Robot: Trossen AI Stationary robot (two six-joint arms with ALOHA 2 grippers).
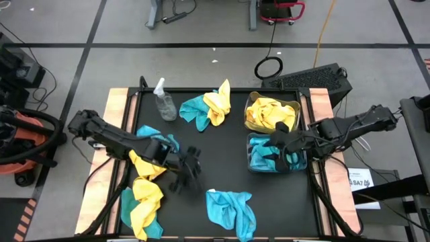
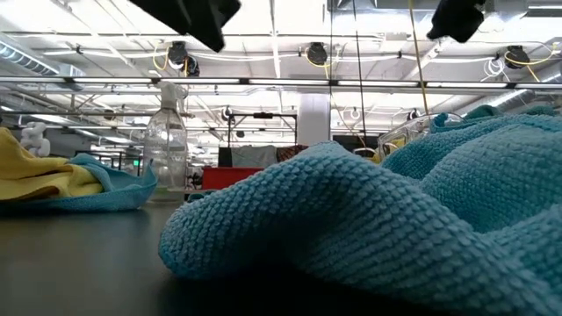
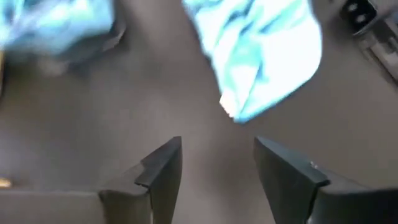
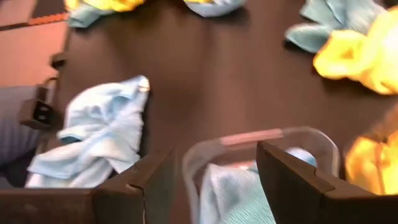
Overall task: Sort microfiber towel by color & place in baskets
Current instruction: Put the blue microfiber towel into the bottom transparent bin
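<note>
My left gripper (image 1: 191,168) (image 3: 217,162) is open over bare table, left of centre, with a teal towel (image 1: 232,208) (image 3: 261,62) ahead of it toward the near edge. My right gripper (image 1: 274,144) (image 4: 214,168) is open above the nearer clear basket (image 1: 295,165) (image 4: 261,137), which holds teal towels (image 4: 236,193). The farther basket (image 1: 250,101) holds yellow towels (image 1: 272,113). Loose towels lie bunched on the table: a teal and yellow heap (image 1: 208,107) at the far middle, and a yellow and teal heap (image 1: 144,202) at the near left.
A clear spray bottle (image 1: 164,101) (image 2: 167,140) stands upright at the far left of the mat. More teal (image 1: 158,138) and yellow (image 1: 144,165) cloth lies under my left arm. Bare black mat (image 1: 222,158) lies between the two grippers. Wooden strips (image 1: 117,107) edge the table.
</note>
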